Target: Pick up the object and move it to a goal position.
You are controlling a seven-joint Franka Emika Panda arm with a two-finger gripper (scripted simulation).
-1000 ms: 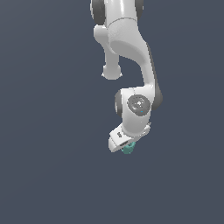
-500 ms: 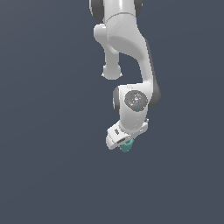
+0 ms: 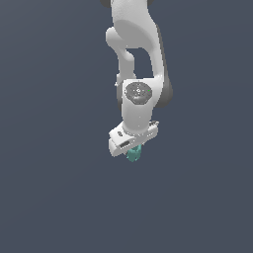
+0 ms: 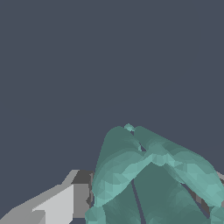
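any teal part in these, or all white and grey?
One: the small teal piece right under the pincer. It fills the lower right of the wrist view. The arm is white and grey.

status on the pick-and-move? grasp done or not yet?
Done: the grasp looks made. The teal object sits at the tip of the gripper, and in the wrist view it fills the space by a finger.
In hand: the object appears carried by the arm, though plain background gives no clear height cue.
Left: delivery. No goal marker shows in either view, so remaining travel cannot be judged.
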